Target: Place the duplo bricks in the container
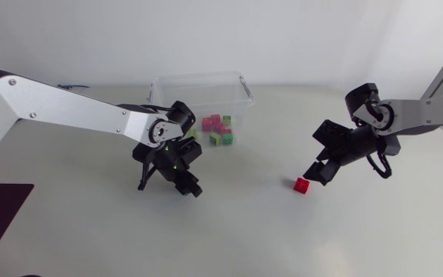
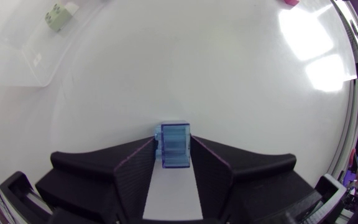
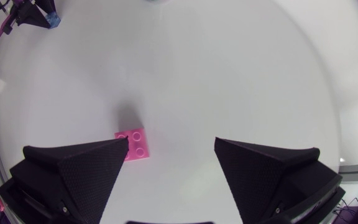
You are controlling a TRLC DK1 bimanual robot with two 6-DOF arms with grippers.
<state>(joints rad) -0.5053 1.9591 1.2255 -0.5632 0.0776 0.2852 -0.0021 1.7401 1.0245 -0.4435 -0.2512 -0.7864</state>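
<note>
"Near the clear container (image 1: 206, 86), how's the left claw (image 2: 172, 142)?"
"Angled down, pinching a blue duplo brick (image 2: 173, 152). Right claw (image 3: 171, 143) hangs spread over the red duplo brick (image 1: 302, 185), which lies on the table (image 1: 244, 231) right of centre."

Head view: fixed high above the white table (image 1: 91, 231), facing down, far enough back to take in the clear plastic container (image 1: 206, 88).
Left wrist view: low and close behind the left gripper (image 2: 172, 158), facing across the table; a small translucent blue plastic brick (image 2: 173, 144) sits nearest.
Right wrist view: close above the table, facing down past the right gripper (image 3: 169, 155) onto a small pink square plastic brick (image 3: 134, 144).
Shared: the right wrist view catches the left gripper and blue brick well ahead; the head view covers both.
</note>
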